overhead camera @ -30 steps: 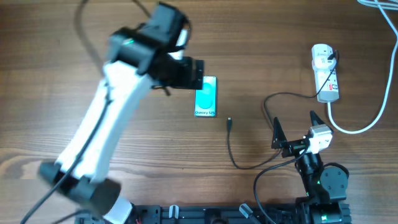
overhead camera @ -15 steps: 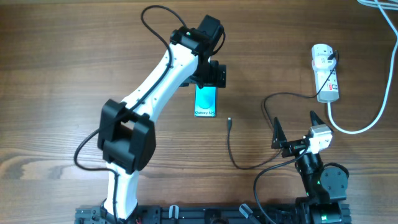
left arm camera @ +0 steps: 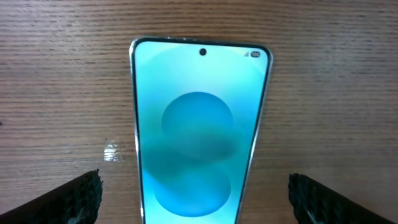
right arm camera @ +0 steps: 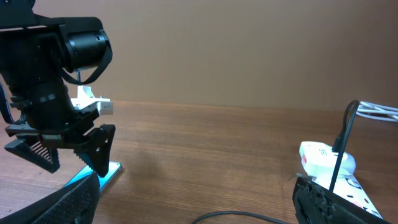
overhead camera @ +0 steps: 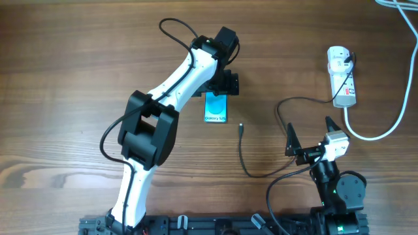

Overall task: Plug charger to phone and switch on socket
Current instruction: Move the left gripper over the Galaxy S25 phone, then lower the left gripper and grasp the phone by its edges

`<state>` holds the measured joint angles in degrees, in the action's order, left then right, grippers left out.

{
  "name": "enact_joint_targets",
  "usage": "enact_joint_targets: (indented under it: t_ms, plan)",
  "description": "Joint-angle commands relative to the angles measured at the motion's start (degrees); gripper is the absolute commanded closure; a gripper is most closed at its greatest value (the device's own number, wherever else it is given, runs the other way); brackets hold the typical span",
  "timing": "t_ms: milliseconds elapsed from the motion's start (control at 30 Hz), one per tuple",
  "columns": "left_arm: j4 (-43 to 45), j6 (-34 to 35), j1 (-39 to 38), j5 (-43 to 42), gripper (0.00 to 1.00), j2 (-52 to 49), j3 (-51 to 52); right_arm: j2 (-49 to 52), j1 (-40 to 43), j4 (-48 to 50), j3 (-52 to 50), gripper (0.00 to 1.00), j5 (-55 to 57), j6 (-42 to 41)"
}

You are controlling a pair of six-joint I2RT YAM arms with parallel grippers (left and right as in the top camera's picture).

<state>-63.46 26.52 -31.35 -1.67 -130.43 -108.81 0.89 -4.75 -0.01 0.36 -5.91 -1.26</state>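
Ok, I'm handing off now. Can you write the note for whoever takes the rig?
Left tool: open, over the far end of the phone, a finger on either side, not gripping.
Right tool: open, empty, by its base, right of the cable.
Phone: flat, screen up.
Charger: tip lies loose just right of the phone's near end, unplugged; cable runs off toward the socket at far right.
Done: nothing that shows.
Left: grasp the tip, plug it into the phone, switch the socket on. Switch state can't be told.
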Motion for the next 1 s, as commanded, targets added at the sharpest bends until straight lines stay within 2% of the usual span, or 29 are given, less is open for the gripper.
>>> enact_joint_targets:
  t_ms: [0, 200, 567, 967]
  plan:
    - [1.0, 0.9, -1.6, 4.6, 0.0, -0.7, 1.2, -0.3, -0.3, 0.2, -0.1, 0.0, 0.6, -0.4]
    - [5.5, 1.1, -2.3, 4.6, 0.0, -0.7, 5.8, -0.3, -0.3, 0.2, -0.1, 0.0, 0.6, -0.4]
    - [7.0, 2.4, -2.3, 6.1, 0.0, -0.9, 7.8, -0.3, -0.3, 0.2, -0.1, 0.0, 0.6, -0.4]
    - [12.5, 4.0, -3.0, 6.0, 0.0, -0.9, 14.7, -0.3, -0.3, 0.2, -0.1, 0.0, 0.6, -0.4]
